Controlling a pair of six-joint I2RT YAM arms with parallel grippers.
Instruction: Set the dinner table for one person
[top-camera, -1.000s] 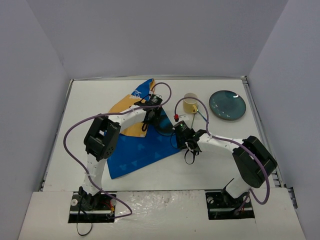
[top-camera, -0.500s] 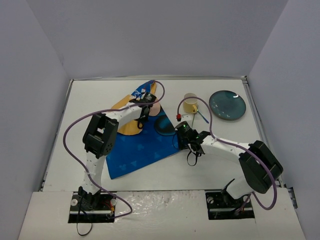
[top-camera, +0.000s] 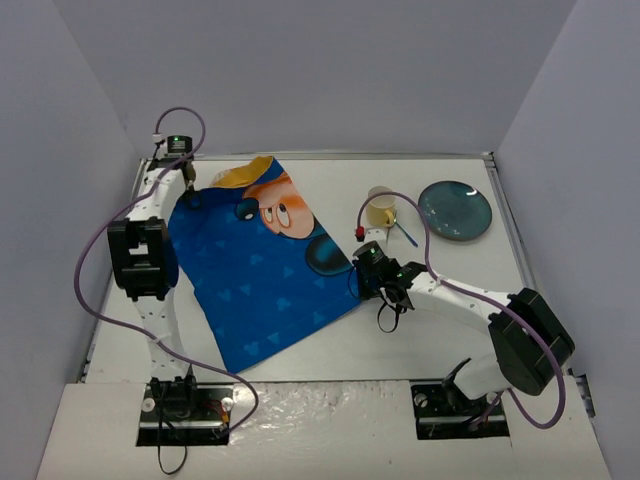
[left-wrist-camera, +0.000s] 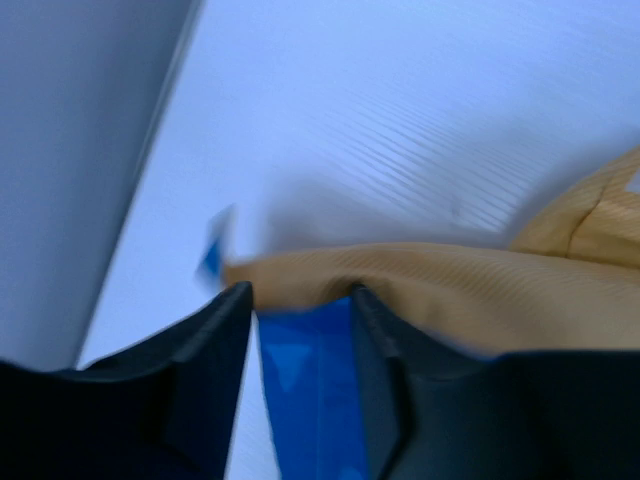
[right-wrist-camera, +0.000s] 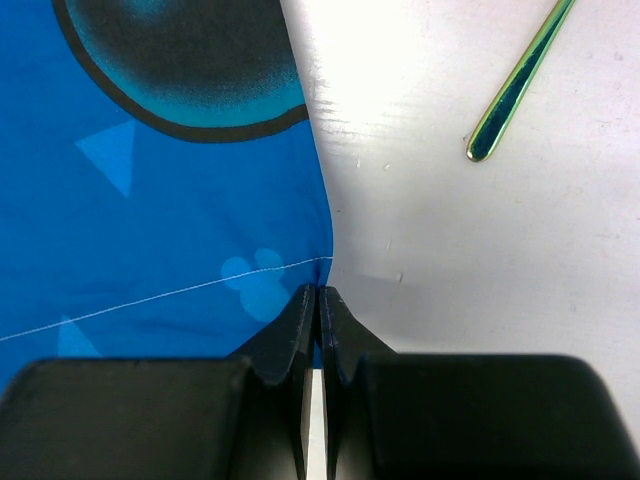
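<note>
White and flat, finely ribbed and edged by a thin metal rim, the dinner table (top-camera: 330, 345) is seen filling the floor of the grey-walled enclosure, beneath everything else. At its far left corner the left gripper (left-wrist-camera: 300, 300) is found, its dark jaws standing partly apart. Blue cloth and a tan woven underside are seen in and just past the gap, but the wrist view is blurred and a clamp on the cloth cannot be made out. From that corner a blue placemat (top-camera: 260, 280) is spread diagonally towards the middle of the table. It is thin fabric, printed with an orange and black cartoon face near its far edge and scattered with paler triangles and small mouse-head shapes. A white stitched line is run along its hem. Its right edge is pinched by the right gripper (right-wrist-camera: 318, 292), whose black jaws are pressed together on the hem. Further right, a pale yellow cup (top-camera: 381, 208) is stood upright and a slender utensil (right-wrist-camera: 515, 85) with a glossy green-blue handle is laid just beside it. A round, dark teal plate (top-camera: 455, 210) is set near the far right corner, apart from the cup.
</note>
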